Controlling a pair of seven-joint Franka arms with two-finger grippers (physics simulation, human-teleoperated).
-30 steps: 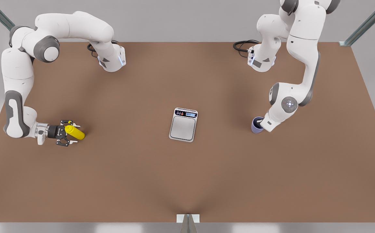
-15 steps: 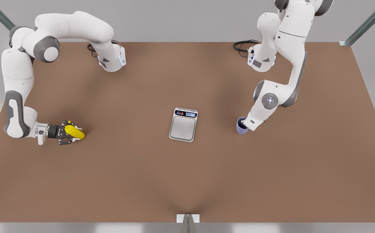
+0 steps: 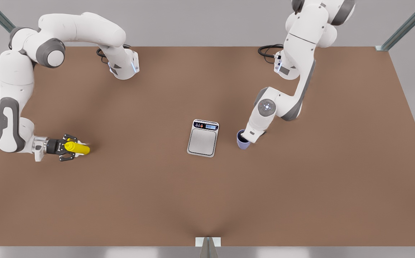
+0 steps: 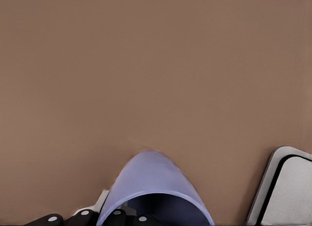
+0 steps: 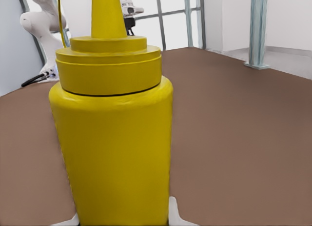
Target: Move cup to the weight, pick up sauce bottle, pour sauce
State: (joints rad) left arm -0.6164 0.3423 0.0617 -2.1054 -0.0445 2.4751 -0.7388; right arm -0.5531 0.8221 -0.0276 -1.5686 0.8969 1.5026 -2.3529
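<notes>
The flat silver-grey rectangular kitchen scale [image 3: 203, 138] lies at the centre of the brown table [image 3: 207, 200]. The left gripper [image 3: 245, 137] is clamped on the rim of the small lavender-blue tapered cup [image 3: 242, 141], one finger inside it; the cup stands upright just beside the scale, on the front view's right, not touching it. Well apart from the scale, toward the front view's left, the right gripper [image 3: 67, 148] is closed around the base of the bright yellow cylindrical squeeze bottle [image 3: 77, 148], whose body points toward the scale.
</notes>
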